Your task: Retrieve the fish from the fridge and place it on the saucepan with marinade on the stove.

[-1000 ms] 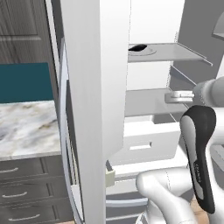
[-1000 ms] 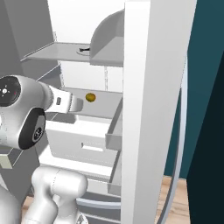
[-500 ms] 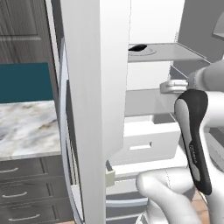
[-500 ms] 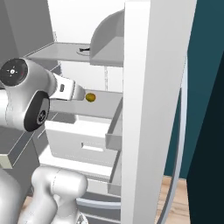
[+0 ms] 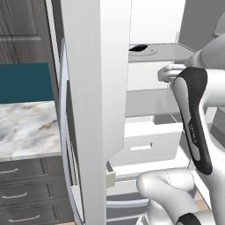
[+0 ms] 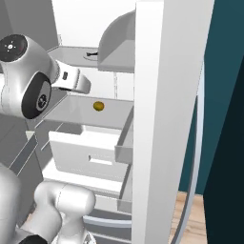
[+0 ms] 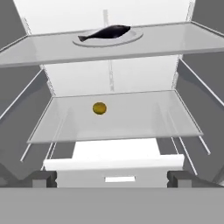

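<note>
Fridge (image 7: 109, 61) shelf holds a dark slender fish (image 7: 107, 32); fingers (image 7: 112, 178) wide apart, empty.

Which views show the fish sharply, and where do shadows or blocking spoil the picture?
Hand view: fish crisp on its plate, flat even light, no glare. Left base view: fish small, the fridge door blocks much. Right base view: fish barely visible, dark on a grey shelf.

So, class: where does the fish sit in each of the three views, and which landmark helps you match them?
Left base view: fish upper middle, on the top shelf.
Right base view: dark sliver upper left, on the same shelf.
Hand view: top centre.
Shared landmark: white drawer below the shelves.
</note>
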